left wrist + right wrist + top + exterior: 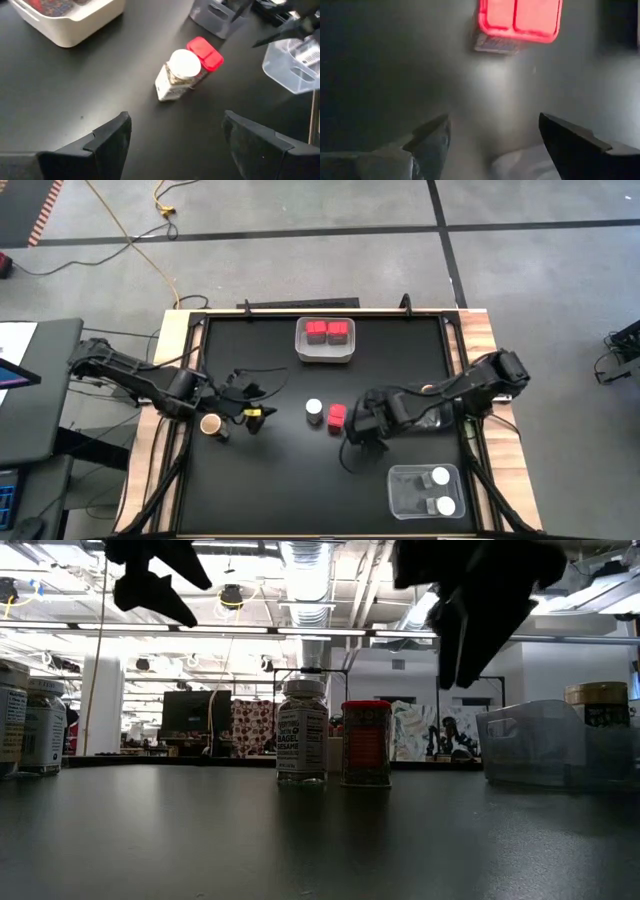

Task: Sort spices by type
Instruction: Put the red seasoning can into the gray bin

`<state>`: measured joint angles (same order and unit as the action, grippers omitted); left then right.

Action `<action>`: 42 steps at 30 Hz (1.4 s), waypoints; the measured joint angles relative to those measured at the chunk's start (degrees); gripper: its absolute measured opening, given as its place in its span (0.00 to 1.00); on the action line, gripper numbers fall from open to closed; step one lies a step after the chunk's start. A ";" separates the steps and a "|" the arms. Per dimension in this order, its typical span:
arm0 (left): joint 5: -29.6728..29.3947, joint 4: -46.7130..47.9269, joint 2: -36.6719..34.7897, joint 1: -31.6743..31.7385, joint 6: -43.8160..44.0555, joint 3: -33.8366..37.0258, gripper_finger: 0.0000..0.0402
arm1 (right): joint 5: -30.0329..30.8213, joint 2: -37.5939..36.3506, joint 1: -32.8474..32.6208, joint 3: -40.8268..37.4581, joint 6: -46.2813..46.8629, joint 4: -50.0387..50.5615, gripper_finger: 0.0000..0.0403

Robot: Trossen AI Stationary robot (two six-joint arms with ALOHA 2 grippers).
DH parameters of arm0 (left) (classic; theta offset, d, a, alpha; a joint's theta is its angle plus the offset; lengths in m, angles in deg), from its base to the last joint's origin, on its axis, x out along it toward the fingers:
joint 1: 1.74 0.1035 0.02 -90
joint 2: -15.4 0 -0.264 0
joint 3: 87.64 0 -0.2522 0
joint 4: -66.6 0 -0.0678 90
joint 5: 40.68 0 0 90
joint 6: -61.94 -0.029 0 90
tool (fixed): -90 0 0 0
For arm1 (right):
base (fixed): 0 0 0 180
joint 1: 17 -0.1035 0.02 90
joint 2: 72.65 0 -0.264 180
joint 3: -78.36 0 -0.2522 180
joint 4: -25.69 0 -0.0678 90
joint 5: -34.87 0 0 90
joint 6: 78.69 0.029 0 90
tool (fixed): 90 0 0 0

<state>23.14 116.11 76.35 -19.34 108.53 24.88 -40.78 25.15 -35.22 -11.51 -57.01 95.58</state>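
Landmark: red box (336, 416) at table (270, 480) centre.

- Brown jar (211, 424) far left of red box, just beside left end effector (250, 416); fingers apart, empty. We judge risk: arm swing could knock jar over.
- White-lidded jar (314, 409) just left of red box, nearly touching. Risk: we grab one, tip other.
- Right end effector (352, 455) just right of and nearer than red box; fingers apart, empty. Risk: off-centre approach pushes box into jar.
- White bin (325, 352) beyond red box holds two red boxes; clear bin (425, 490) far right holds two white-lidded jars.
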 joint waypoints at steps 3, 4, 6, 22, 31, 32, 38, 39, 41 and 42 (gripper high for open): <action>0.00 0.00 0.00 1.32 0.30 0.02 0.73 | -0.79 -0.11 2.22 -0.47 -8.14 -1.01 0.82; 0.00 -0.01 0.00 1.71 0.61 0.02 0.73 | -0.98 -0.40 3.03 -0.50 -10.55 -0.84 0.82; 0.02 -0.04 0.00 2.36 1.14 0.02 0.73 | -1.00 -1.19 4.96 -0.51 -15.38 -0.93 0.82; -1.24 -0.11 0.04 4.21 4.72 0.09 0.73 | -9.96 -2.75 13.51 -0.53 -63.10 -6.96 0.82; -1.42 -0.11 0.07 4.21 5.31 0.09 0.73 | -10.62 -1.24 11.41 -0.38 -83.17 -13.51 0.80; -1.47 -0.11 0.07 4.21 5.32 0.09 0.73 | -10.64 -0.83 11.25 -0.41 -83.25 -12.91 0.80; -1.60 -0.36 0.07 4.21 5.31 0.11 0.73 | -10.66 3.72 10.19 0.72 -83.47 -14.48 0.79; -1.59 -0.39 0.07 4.21 5.30 0.11 0.73 | -10.68 4.35 10.08 1.45 -83.34 -14.68 0.79; -1.57 -0.31 0.07 4.21 5.32 0.13 0.73 | -10.66 5.68 10.07 2.62 -83.22 -14.57 0.79; -1.57 -0.35 0.07 4.21 5.29 0.13 0.73 | -10.64 6.11 10.14 3.29 -83.24 -14.08 0.79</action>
<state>21.57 115.76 76.42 -15.13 113.82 25.01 -51.42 31.26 -25.07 -8.22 -140.25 81.50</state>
